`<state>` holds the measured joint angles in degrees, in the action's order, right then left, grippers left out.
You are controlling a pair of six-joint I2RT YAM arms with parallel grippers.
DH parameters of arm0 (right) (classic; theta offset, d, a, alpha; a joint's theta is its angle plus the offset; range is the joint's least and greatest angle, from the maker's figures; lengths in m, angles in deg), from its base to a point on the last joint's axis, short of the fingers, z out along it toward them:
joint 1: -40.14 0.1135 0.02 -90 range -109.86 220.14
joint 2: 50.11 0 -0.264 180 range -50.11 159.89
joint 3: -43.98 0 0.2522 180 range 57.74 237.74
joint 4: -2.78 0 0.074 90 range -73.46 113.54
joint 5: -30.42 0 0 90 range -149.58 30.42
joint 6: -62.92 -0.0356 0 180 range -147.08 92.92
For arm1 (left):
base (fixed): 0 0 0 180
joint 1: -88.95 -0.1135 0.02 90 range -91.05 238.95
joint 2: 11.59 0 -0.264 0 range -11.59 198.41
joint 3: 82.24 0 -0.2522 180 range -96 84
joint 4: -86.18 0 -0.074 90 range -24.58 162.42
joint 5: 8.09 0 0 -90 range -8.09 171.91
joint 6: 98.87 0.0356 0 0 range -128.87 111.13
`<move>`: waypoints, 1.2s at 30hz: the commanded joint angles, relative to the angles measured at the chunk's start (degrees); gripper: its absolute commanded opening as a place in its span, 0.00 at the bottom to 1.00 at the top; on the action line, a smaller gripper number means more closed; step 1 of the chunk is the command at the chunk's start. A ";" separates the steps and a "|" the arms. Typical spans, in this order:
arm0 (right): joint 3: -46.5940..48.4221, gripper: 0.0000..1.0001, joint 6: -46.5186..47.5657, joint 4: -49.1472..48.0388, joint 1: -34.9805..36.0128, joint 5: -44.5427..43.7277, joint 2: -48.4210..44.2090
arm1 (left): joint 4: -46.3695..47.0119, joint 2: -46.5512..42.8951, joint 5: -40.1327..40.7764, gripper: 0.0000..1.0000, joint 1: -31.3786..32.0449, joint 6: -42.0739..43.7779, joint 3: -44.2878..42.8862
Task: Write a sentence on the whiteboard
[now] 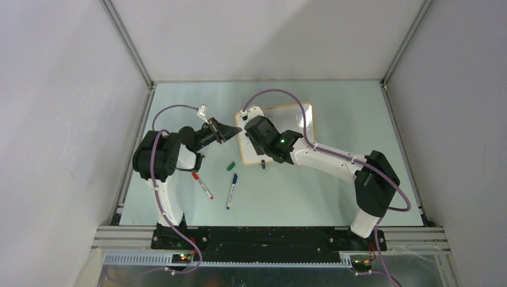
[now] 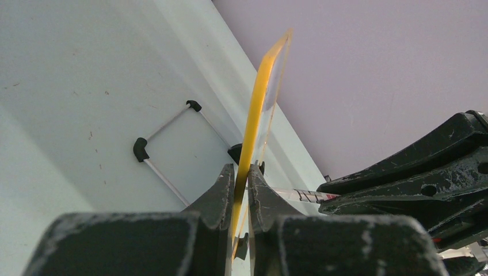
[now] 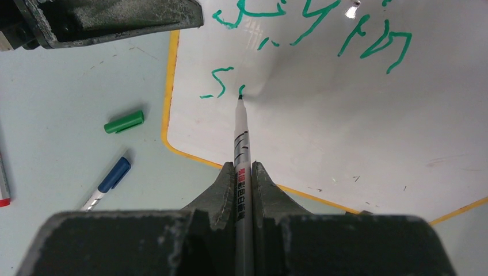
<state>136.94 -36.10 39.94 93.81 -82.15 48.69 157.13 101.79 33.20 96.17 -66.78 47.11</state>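
right tool (image 3: pixel 242 169) grips marker (image 3: pixel 240 132), tip on whiteboard (image 3: pixel 345 132) ahead; left tool (image 2: pixel 240 178) pinches its edge. Slip there likely skews the sentence (image 3: pixel 368 43).

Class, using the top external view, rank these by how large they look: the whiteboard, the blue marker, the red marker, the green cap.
1. whiteboard, largest by far.
2. blue marker and red marker: they look about alike, so no ranking between them.
3. green cap, smallest.

Orange-framed whiteboard (image 1: pixel 294 121) at ctr of table (image 1: pixel 335 197), unfinished green sentence (image 3: pixel 311 29), 2nd line barely begun.
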 commanded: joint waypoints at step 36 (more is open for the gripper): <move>6.42 0.00 0.57 2.92 -0.71 -1.27 3.24 | 3.10 -0.44 -0.61 0.00 0.19 0.25 -1.26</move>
<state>140.78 -36.05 43.74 94.00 -81.36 51.19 157.13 101.79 33.51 96.17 -66.26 47.11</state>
